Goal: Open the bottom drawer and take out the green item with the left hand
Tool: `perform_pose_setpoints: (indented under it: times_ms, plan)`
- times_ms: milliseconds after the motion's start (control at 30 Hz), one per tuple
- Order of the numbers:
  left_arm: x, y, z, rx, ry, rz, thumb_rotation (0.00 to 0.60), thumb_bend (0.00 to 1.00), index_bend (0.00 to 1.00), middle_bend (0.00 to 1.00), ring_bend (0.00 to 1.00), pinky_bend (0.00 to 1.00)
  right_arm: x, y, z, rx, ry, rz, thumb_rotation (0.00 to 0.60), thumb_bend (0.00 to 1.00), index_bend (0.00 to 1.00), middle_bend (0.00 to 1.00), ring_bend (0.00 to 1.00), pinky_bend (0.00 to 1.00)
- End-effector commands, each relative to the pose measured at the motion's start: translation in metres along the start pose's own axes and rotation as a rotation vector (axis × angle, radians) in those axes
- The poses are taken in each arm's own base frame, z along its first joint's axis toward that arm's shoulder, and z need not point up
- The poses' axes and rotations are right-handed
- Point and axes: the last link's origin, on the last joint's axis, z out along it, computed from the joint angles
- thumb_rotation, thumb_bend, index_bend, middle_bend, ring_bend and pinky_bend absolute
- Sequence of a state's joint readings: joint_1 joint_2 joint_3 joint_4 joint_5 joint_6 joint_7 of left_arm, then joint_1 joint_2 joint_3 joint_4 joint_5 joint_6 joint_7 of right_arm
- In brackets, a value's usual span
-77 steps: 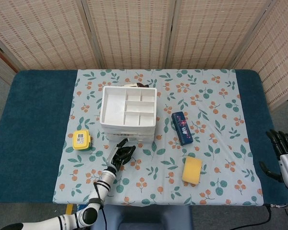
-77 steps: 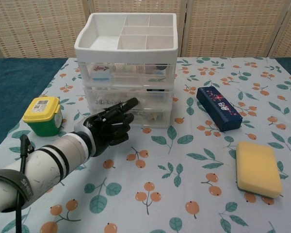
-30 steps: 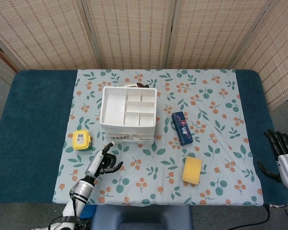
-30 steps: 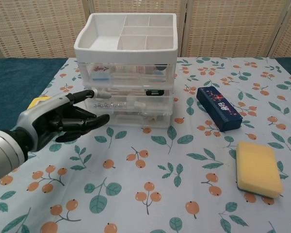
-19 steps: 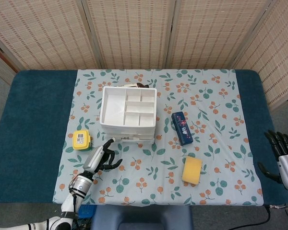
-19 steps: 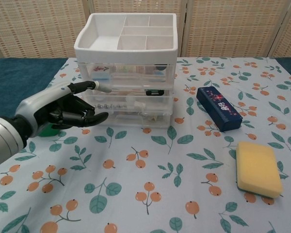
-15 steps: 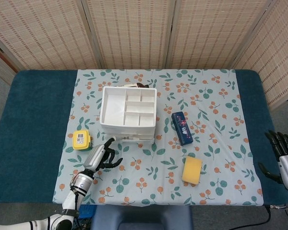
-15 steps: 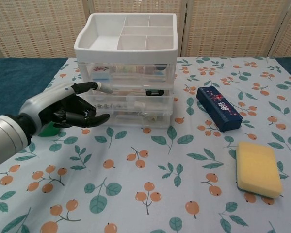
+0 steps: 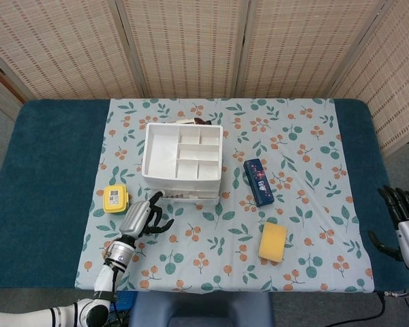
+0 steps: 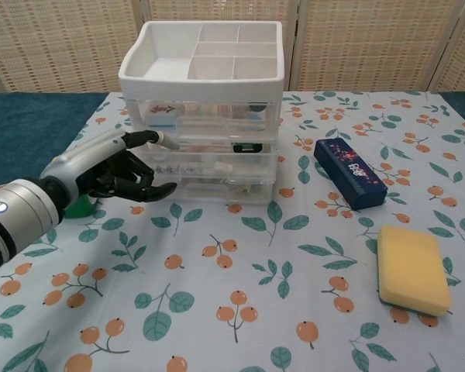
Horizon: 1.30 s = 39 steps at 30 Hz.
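Chest view: left hand (image 10: 112, 172) half-curled, empty, glossy black fingers (image 10: 143, 137) by clear plastic drawer unit (image 10: 205, 116); right hand (image 9: 403, 225) spread.

My left hand (image 10: 108, 172) hovers just left of the drawer unit (image 10: 204, 116), fingers (image 10: 143, 138) half-curled and empty, tips near its lower drawers. Right of the drawer unit lie a blue case (image 10: 349, 172) and, nearer me, a yellow sponge (image 10: 412, 269).
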<state>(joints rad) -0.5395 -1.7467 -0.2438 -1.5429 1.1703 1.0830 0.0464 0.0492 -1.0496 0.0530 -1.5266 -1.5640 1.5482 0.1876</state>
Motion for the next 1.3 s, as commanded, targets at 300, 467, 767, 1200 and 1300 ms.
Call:
perform_pose_setpoints:
  times_ms: [300, 467, 767, 1200, 1300]
  plan:
    - [0.000, 0.001, 0.001, -0.021, -0.018, 0.041, 0.600, 0.28, 0.30, 0.82, 0.94, 1.00, 0.000, 0.001, -0.001, -0.006, 0.001, -0.002, 0.600, 0.33, 0.00, 0.04, 0.00, 0.00]
    - [0.002, 0.002, -0.003, -0.038, -0.024, 0.049, 0.600, 0.28, 0.34, 0.82, 0.94, 1.00, 0.000, 0.000, 0.000, -0.004, -0.002, -0.003, 0.600, 0.33, 0.00, 0.04, 0.00, 0.00]
    - [0.002, 0.003, -0.015, -0.069, -0.048, 0.067, 0.600, 0.28, 0.41, 0.82, 0.94, 1.00, 0.000, -0.001, 0.001, 0.000, -0.002, -0.003, 0.600, 0.33, 0.00, 0.04, 0.00, 0.00]
    - [0.000, 0.004, -0.032, -0.089, -0.090, 0.084, 0.600, 0.28, 0.42, 0.82, 0.94, 1.00, 0.001, 0.000, 0.000, 0.001, 0.001, -0.001, 0.600, 0.33, 0.00, 0.04, 0.00, 0.00]
    - [-0.001, 0.005, -0.035, -0.090, -0.096, 0.081, 0.600, 0.28, 0.42, 0.82, 0.94, 1.00, 0.001, -0.001, 0.000, 0.002, 0.002, 0.000, 0.600, 0.33, 0.00, 0.04, 0.00, 0.00]
